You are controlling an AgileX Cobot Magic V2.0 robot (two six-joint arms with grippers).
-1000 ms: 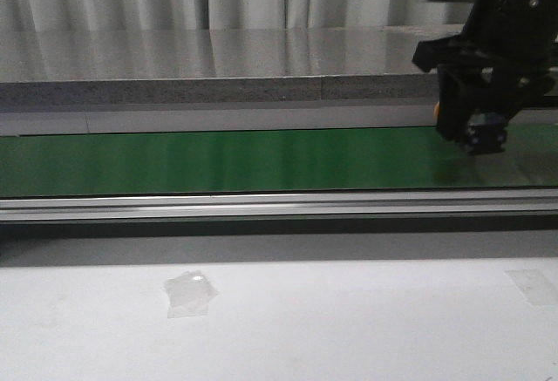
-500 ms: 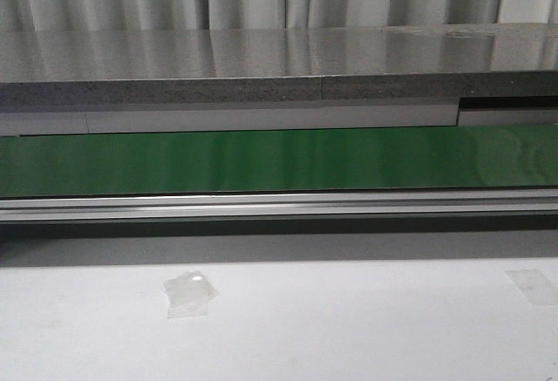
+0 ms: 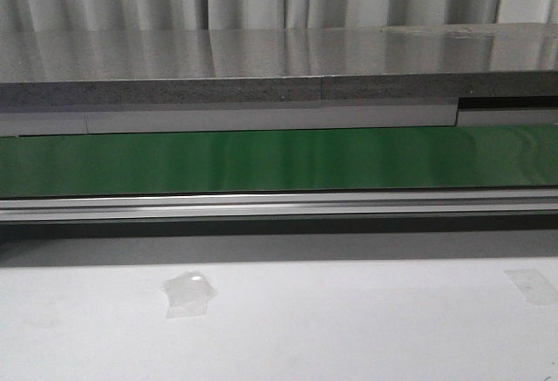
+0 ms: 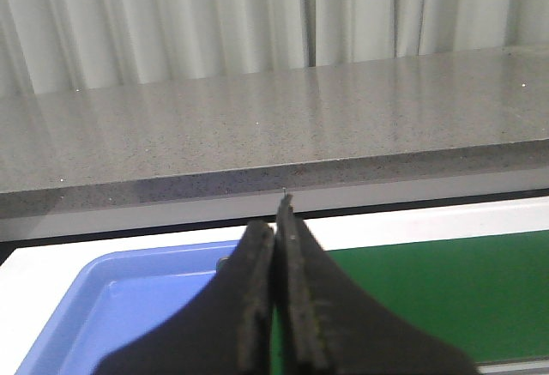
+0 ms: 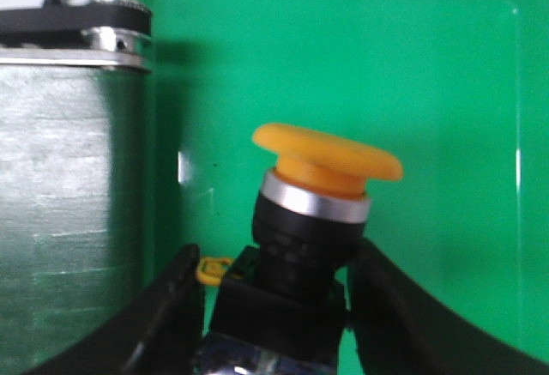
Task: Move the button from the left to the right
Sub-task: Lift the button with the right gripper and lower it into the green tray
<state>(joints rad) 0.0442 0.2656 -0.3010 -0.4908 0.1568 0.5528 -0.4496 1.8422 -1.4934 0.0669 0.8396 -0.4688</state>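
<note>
A: Right gripper (image 5: 274, 306) is seen closed around the button's (image 5: 313, 212) black body, over a green tray (image 5: 446, 75).
B: And the left gripper (image 4: 276, 306)?
A: Its fingers are pressed together, nothing held, above a blue tray (image 4: 129, 306).

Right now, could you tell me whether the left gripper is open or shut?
Shut. In the left wrist view the left gripper has its two dark fingers pressed together with nothing between them.
</note>
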